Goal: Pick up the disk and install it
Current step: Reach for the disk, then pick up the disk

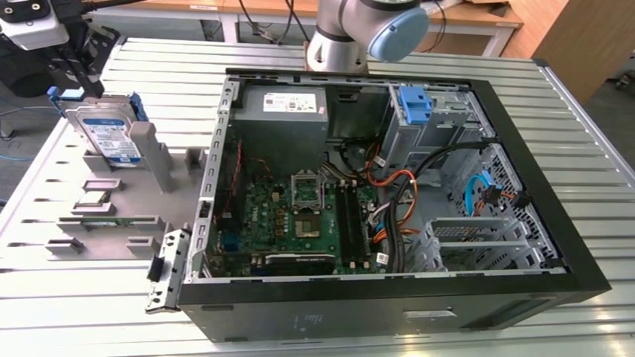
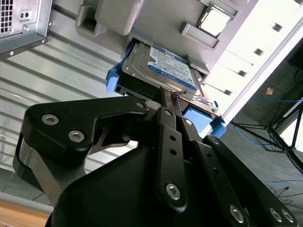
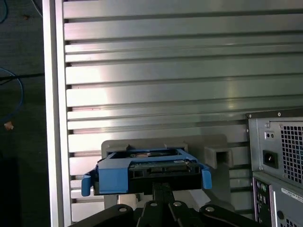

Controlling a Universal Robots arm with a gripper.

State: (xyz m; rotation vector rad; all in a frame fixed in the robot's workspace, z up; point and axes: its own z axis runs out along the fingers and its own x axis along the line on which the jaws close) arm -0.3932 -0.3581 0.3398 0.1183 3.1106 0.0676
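Observation:
The disk point(image 1: 104, 137) stands on end in a grey holder point(image 1: 149, 160) at the exterior view's left, its white-and-blue label facing out and a blue bracket around it. My gripper point(image 1: 85, 91) comes down on its upper end from above. In the second wrist view the two black fingers point(image 2: 163, 106) run together to a narrow point at the middle of the disk's point(image 2: 165, 66) near edge, so the gripper point(image 2: 170, 97) is shut there. In the first wrist view the disk point(image 3: 151, 165) is seen end-on, with the gripper point(image 3: 163, 185) at its centre.
An open computer case point(image 1: 516, 171) lies to the exterior view's right of the holder, with motherboard, cables and a drive bay holding a blue bracket point(image 1: 412, 104). The arm's base point(image 1: 347, 37) stands behind the case. A green circuit strip point(image 1: 109, 222) and other small parts sit in the holder.

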